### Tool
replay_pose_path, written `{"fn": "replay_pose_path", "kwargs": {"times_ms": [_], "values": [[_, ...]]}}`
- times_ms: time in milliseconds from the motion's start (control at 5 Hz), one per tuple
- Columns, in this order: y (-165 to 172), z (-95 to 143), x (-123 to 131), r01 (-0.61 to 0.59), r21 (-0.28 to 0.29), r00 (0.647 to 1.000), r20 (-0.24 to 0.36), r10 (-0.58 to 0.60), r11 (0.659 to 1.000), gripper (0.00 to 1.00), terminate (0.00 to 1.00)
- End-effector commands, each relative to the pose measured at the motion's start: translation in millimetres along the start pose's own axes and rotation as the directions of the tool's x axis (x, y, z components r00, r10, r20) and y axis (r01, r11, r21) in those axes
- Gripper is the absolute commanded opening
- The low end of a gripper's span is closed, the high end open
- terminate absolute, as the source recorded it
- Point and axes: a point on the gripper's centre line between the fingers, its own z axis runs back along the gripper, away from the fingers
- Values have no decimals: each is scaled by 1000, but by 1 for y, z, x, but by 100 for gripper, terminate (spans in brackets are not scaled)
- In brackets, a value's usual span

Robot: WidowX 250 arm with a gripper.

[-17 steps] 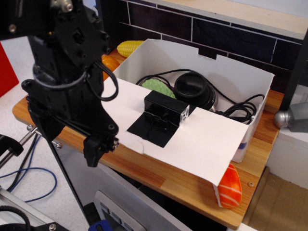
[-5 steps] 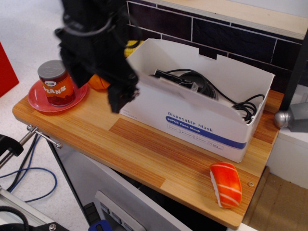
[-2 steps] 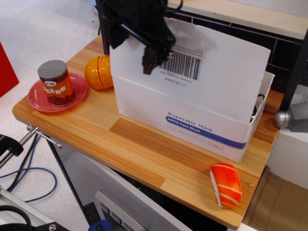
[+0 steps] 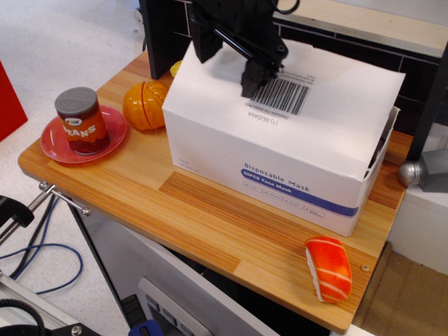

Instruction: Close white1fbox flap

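The white1fbox (image 4: 280, 178) is a large white cardboard box with a blue "Disposable Mask" label on its long front side. It stands on the wooden table. The flap (image 4: 315, 133) lies almost flat over the box top, barcode face up; its right end stands slightly above the box rim. My black gripper (image 4: 252, 82) reaches down from above onto the flap, its tip touching the flap just left of the barcode. I cannot see whether its fingers are apart. The box contents are hidden under the flap.
A bean can (image 4: 80, 120) stands on a red plate (image 4: 52, 145) at the table's left. An orange pumpkin-like toy (image 4: 143, 105) sits beside the box's left end. A salmon sushi toy (image 4: 329, 269) lies near the front right edge. A dark tiled wall (image 4: 420, 70) is behind.
The flap swung from lying out over the table front, up past vertical, and down over the box top. My gripper moved from the front left, up and back, onto the flap.
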Motion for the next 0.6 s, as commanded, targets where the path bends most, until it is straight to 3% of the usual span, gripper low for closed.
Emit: {"fn": "replay_pose_path", "kwargs": {"times_ms": [0, 200, 400], "values": [[4, -11, 16, -7, -48, 999, 44, 9, 999, 100, 0], [2, -22, 16, -5, -67, 999, 43, 8, 998, 100, 0], [-1, -21, 21, 12, -68, 999, 43, -9, 998, 100, 100]]}}
